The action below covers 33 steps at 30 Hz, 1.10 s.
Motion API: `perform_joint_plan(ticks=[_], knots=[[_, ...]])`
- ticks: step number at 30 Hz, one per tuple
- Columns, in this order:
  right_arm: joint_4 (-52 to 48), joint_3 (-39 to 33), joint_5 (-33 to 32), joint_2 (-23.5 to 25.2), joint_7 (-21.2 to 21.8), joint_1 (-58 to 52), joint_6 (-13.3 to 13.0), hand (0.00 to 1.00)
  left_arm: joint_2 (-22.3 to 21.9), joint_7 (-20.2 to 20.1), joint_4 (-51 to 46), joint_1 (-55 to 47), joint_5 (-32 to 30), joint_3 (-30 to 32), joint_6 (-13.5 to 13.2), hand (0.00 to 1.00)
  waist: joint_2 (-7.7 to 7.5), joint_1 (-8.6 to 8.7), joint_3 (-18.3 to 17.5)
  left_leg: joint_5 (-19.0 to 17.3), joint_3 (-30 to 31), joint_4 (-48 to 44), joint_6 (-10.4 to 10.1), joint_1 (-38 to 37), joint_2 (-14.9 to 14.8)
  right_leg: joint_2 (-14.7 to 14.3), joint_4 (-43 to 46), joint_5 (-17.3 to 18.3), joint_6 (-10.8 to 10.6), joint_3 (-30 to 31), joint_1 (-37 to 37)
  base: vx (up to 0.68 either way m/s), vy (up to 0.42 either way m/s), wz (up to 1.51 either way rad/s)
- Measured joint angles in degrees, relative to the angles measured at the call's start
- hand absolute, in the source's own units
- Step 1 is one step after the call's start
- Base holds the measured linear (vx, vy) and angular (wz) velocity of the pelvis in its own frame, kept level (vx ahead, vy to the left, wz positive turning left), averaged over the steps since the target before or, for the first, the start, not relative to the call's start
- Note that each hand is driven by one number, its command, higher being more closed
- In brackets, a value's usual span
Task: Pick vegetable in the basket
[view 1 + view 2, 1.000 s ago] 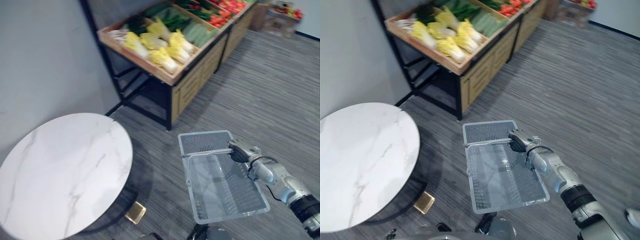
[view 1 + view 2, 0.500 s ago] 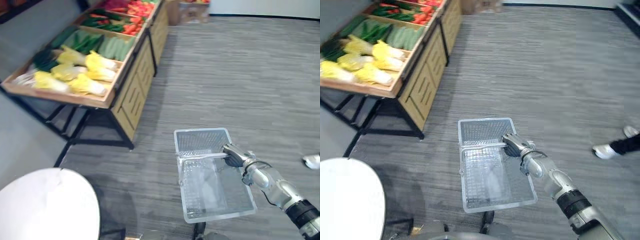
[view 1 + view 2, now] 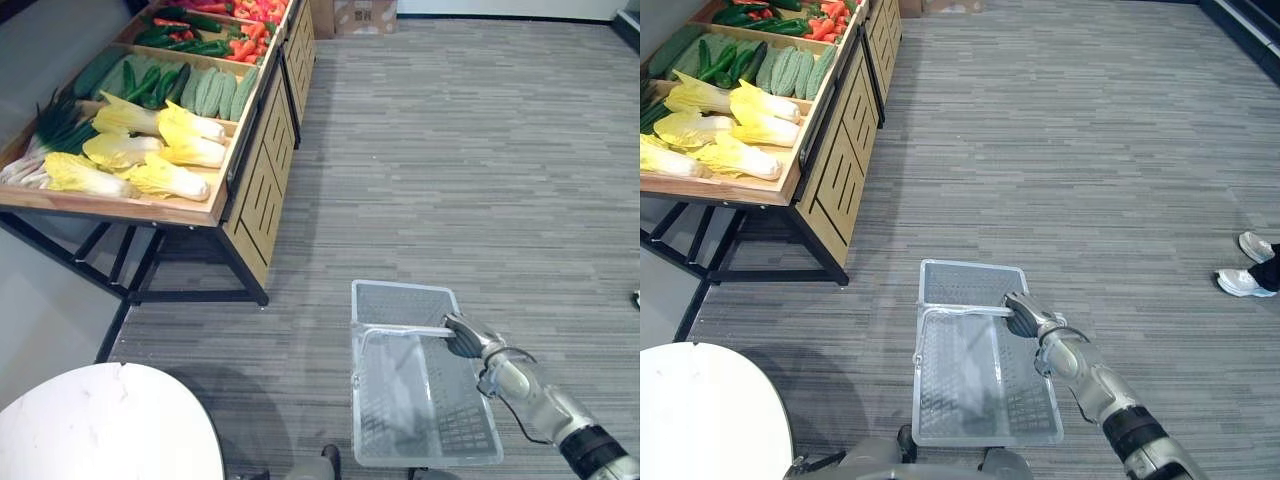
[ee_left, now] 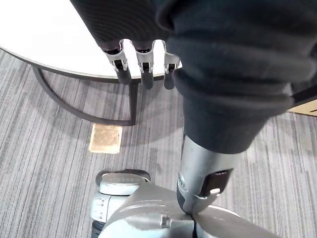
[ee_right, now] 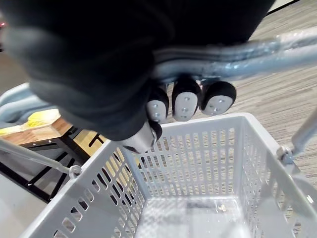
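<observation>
One hand did the work: the right hand (image 3: 463, 336) had its fingers curled round the handle (image 3: 403, 330) of the grey basket (image 3: 400, 303), which hung over the striped floor and looked empty, though its mesh bottom was hard to read. The left hand (image 4: 145, 74) hung idle, fingers straight, holding nothing. Yellow cabbages (image 3: 160, 150) and cucumbers (image 3: 210, 92) lay on the wooden counter (image 3: 262, 180), well apart from the basket. I judged the step to be carrying the basket to the produce. The next move called for closing on the counter and reaching the free left hand to a vegetable.
</observation>
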State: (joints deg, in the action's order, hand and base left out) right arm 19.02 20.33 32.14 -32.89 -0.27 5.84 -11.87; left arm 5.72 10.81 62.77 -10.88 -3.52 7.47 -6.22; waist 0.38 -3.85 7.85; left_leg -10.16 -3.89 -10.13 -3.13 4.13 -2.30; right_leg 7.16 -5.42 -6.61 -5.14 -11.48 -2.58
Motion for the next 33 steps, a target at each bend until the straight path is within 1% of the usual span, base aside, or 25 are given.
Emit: perform_joint_plan(ticks=[2,4,6,7,8,9,12,14,16,17,18,19,20,21,22,23,24,26,27,28,29,30,31,32,33], knots=[[0.3,-1.0,0.0,0.2,0.0,-0.9,0.4,1.00,0.2,0.0,0.1,0.0,0.0,-0.9,0.1,0.00,-0.07,-0.07,0.0,-0.6,-0.6,-0.3,0.9,-0.5,0.4,0.4,3.7,1.6,-1.3,1.3,-1.5,-0.05,0.075,-0.21],[1.6,-2.1,0.0,0.4,0.0,-1.9,1.3,1.00,0.8,0.0,0.2,-0.2,-0.1,-1.8,0.1,0.00,-0.51,-0.08,0.3,-3.1,-2.0,-2.5,2.1,-1.0,0.6,1.5,14.5,5.7,-1.5,2.9,-5.8,-0.05,0.085,-0.34],[2.1,-2.5,0.2,1.4,-0.1,-2.5,1.8,1.00,1.3,0.0,0.7,-0.3,-0.1,-2.7,0.2,0.00,-0.67,-0.03,0.5,-4.6,-2.9,-2.9,3.8,-2.7,0.6,2.0,23.3,5.9,-1.0,2.4,-9.2,-0.08,0.103,-0.54],[2.1,-2.8,0.5,2.3,-0.6,-2.8,1.9,1.00,1.8,0.0,0.7,-0.5,-0.1,-3.1,0.2,0.00,-1.12,0.11,0.9,-5.1,-4.0,-2.8,4.5,-4.4,0.5,2.7,30.7,6.6,3.0,2.1,-11.8,-0.08,0.089,-0.53],[1.8,-4.0,0.6,3.4,-1.1,-2.7,1.8,1.00,2.3,-0.1,0.7,-0.7,-0.2,-3.6,0.2,0.00,-1.71,0.44,1.2,-5.4,-4.7,-2.9,5.0,-5.6,0.6,4.1,37.4,7.2,4.6,1.8,-14.1,0.00,0.049,-0.29],[1.8,-4.2,0.6,3.8,-1.1,-2.8,1.8,1.00,3.8,-0.3,0.5,-0.3,-0.2,-4.9,0.3,0.00,-2.74,1.69,1.3,-5.7,-4.8,-2.8,5.5,-7.5,0.5,4.9,43.0,7.3,4.7,0.9,-16.1,0.07,0.011,-0.08],[2.0,-4.3,0.5,4.3,-1.1,-2.8,1.7,1.00,4.8,-0.8,-0.1,0.4,-0.3,-5.5,0.7,0.00,-2.94,2.38,1.2,-6.2,-4.9,-1.8,5.0,-8.8,-0.9,4.3,39.5,7.6,4.6,-2.2,-16.5,0.13,-0.022,-0.03],[2.0,-4.5,0.3,5.0,-1.1,-2.7,1.4,1.00,5.6,-1.1,-3.3,2.3,-0.1,-6.1,1.5,0.00,-2.66,2.51,1.3,-6.4,-5.1,-1.0,4.4,-8.4,-2.5,3.0,26.8,5.9,2.4,-3.6,-17.3,0.25,-0.079,-0.06],[2.2,-4.6,0.3,5.0,-1.1,-2.7,1.5,1.00,5.8,-1.0,-8.7,5.6,0.0,-6.1,1.5,0.00,-2.51,2.37,1.5,-6.4,-4.9,-0.7,1.8,-8.5,-3.5,2.3,12.2,3.4,-1.2,-1.8,-17.2,0.40,-0.153,0.07],[2.0,-5.0,0.3,5.0,-1.1,-2.6,1.6,1.00,5.8,-0.6,-11.7,7.9,0.1,-6.1,1.4,0.00,-3.33,2.44,1.4,-6.7,-4.8,0.1,0.6,-9.7,-3.5,2.5,7.9,3.0,-1.8,0.2,-17.2,0.42,-0.183,0.17],[1.9,-5.7,0.4,5.1,-1.1,-2.6,1.6,1.00,5.8,-0.3,-13.2,9.3,0.1,-6.2,1.3,0.00,-3.47,2.45,1.8,-7.1,-4.6,0.3,0.0,-10.5,-3.5,2.7,7.4,3.0,-1.8,0.6,-17.2,0.45,-0.235,0.31],[1.7,-6.7,0.5,5.2,-1.2,-2.8,1.6,1.00,5.9,0.3,-16.5,11.3,0.1,-6.3,1.3,0.00,-3.79,2.69,1.9,-8.5,-3.5,1.1,-2.1,-12.3,-3.9,3.1,7.6,3.2,-1.5,0.8,-16.6,0.48,-0.284,0.38],[1.6,-7.5,0.6,5.3,-1.2,-3.0,1.9,1.00,6.0,0.6,-19.3,12.2,0.2,-6.3,1.1,0.00,-3.20,3.16,1.7,-10.0,-2.6,1.8,-3.7,-14.2,-5.5,2.3,9.4,-0.5,-0.7,0.6,-16.0,0.62,-0.364,0.45],[1.5,-9.0,0.6,5.6,-1.3,-3.0,1.9,1.00,5.7,1.2,-20.5,13.1,0.2,-6.7,0.9,0.00,-1.39,3.49,1.6,-10.4,-1.1,1.9,-4.4,-14.7,-7.6,0.6,13.1,-1.0,-0.6,-0.8,-16.7,0.53,-0.317,0.35],[1.4,-9.7,0.6,5.7,-1.5,-3.0,2.0,1.00,5.6,1.3,-20.8,13.4,0.2,-7.3,0.5,0.00,-0.43,3.73,1.1,-10.2,0.2,1.5,-4.6,-15.1,-9.1,-0.6,15.2,-0.2,0.6,-1.4,-17.3,0.65,-0.398,0.00],[1.5,-10.3,0.6,6.0,-1.5,-3.1,2.3,1.00,5.1,1.5,-21.7,13.2,0.2,-7.5,-0.2,0.00,0.71,3.43,0.6,-8.5,2.6,-3.1,-5.5,-14.0,-12.5,-3.8,18.3,3.4,3.0,-2.3,-17.2,0.54,-0.339,-0.17],[1.5,-10.4,0.6,6.1,-1.5,-3.3,2.4,1.00,5.0,1.5,-21.7,13.0,0.2,-7.5,-0.2,0.00,0.69,3.42,0.6,-7.6,3.6,-6.4,-5.9,-12.7,-13.3,-4.7,18.9,4.3,3.5,-2.7,-16.7,0.67,-0.398,-0.25],[1.5,-10.5,0.6,6.5,-1.6,-4.2,2.9,1.00,4.8,1.4,-21.0,11.6,0.2,-7.5,0.1,0.00,0.54,3.70,0.5,-2.3,5.2,-19.4,-5.9,-7.7,-15.1,-6.6,19.8,7.7,4.6,-3.6,-14.3,0.53,-0.251,-0.04],[1.6,-10.5,0.5,6.4,-1.7,-5.2,3.2,1.00,4.2,1.4,-19.6,10.8,0.1,-7.2,0.2,0.00,0.48,3.53,0.6,5.1,6.1,-28.7,-5.7,-3.4,-16.1,-7.8,18.3,9.1,5.3,-3.7,-11.3,0.59,-0.201,-0.02],[1.9,-10.3,0.5,6.4,-1.8,-5.7,3.9,1.00,3.7,1.3,-17.7,10.3,0.0,-6.8,0.3,0.00,0.29,3.02,0.7,8.8,6.0,-38.7,-5.0,1.2,-17.3,-8.8,15.4,9.6,5.8,-3.6,-7.6,0.58,-0.189,-0.04],[2.2,-10.3,0.5,6.5,-1.9,-5.8,4.3,1.00,3.6,1.3,-16.6,10.2,0.0,-6.6,0.4,0.00,0.08,2.49,0.8,7.1,5.9,-43.3,-4.6,3.6,-17.5,-9.1,14.3,9.7,6.0,-3.5,-5.8,0.54,-0.155,-0.10],[2.3,-10.3,0.5,6.4,-1.9,-6.0,5.0,1.00,3.4,1.2,-14.4,9.9,0.0,-5.4,0.6,0.00,-0.61,1.22,1.2,3.6,4.7,-49.3,-3.6,7.5,-17.0,-9.2,12.5,9.8,6.1,-3.1,-2.4,0.50,-0.131,-0.13],[2.3,-10.3,0.5,6.4,-2.0,-6.0,5.6,1.00,3.3,1.2,-12.5,9.1,0.0,-3.8,0.8,0.00,-1.27,0.26,1.6,1.0,2.8,-51.0,-3.0,10.5,-16.4,-9.0,11.2,9.8,6.1,-2.6,0.7,0.48,-0.098,-0.14],[2.3,-10.4,0.5,6.4,-2.2,-6.0,5.6,1.00,3.3,1.3,-11.6,8.6,0.0,-2.7,0.9,0.00,-1.56,-0.17,1.8,0.0,2.0,-50.8,-2.7,12.1,-15.9,-8.7,10.7,9.8,6.1,-2.6,2.0,0.52,-0.012,-0.03],[2.3,-10.5,0.2,6.5,-2.5,-5.9,5.6,1.00,3.5,1.4,-8.0,7.9,0.0,0.3,1.5,0.00,-2.97,-1.47,2.5,-2.1,-1.2,-46.4,-0.9,16.8,-13.8,-6.8,9.1,10.2,5.7,-3.1,5.5,0.42,0.044,0.08]])
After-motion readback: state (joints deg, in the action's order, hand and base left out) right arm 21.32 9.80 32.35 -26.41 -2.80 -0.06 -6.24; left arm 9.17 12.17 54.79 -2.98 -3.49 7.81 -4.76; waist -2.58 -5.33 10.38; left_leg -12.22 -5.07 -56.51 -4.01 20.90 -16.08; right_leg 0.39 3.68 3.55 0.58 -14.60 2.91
